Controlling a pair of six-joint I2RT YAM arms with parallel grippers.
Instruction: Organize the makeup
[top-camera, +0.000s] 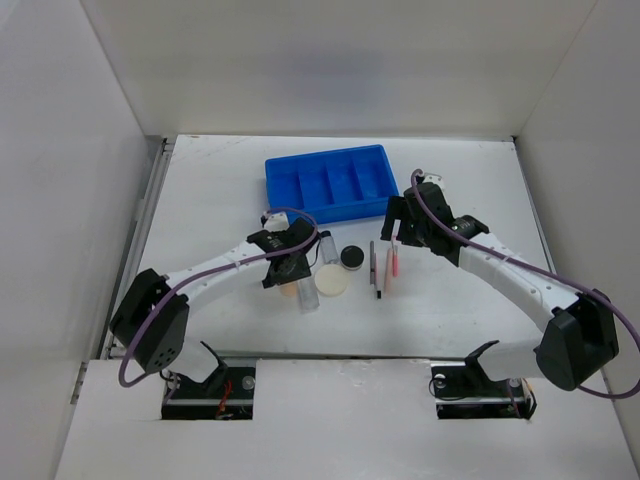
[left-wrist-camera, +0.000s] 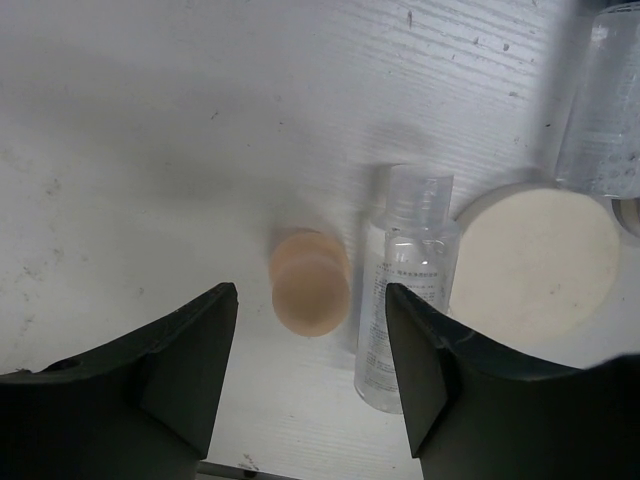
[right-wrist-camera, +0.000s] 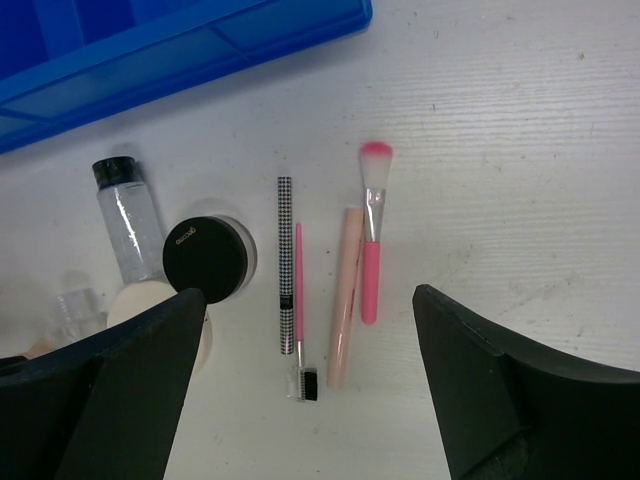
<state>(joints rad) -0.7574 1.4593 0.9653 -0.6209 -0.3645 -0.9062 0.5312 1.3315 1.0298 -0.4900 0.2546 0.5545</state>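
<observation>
The makeup lies in front of the blue tray (top-camera: 330, 182). My left gripper (left-wrist-camera: 310, 335) hangs open over the tan sponge (left-wrist-camera: 310, 295), which shows between its fingers without touching them. A clear bottle (left-wrist-camera: 405, 290) lies just right of the sponge, by the cream puff (left-wrist-camera: 535, 260). A second bottle (right-wrist-camera: 125, 225) with a black cap lies near the black jar (right-wrist-camera: 205, 260). My right gripper (right-wrist-camera: 310, 300) is wide open above a checkered pencil (right-wrist-camera: 286, 265), a thin pink comb wand (right-wrist-camera: 299, 285), a peach tube (right-wrist-camera: 345, 295) and a pink brush (right-wrist-camera: 372, 235).
The blue tray (right-wrist-camera: 150, 50) has several compartments and sits at the back centre of the white table (top-camera: 470, 200). White walls enclose the table on the left, right and back. The two arms converge toward the middle, with the makeup cluster between them.
</observation>
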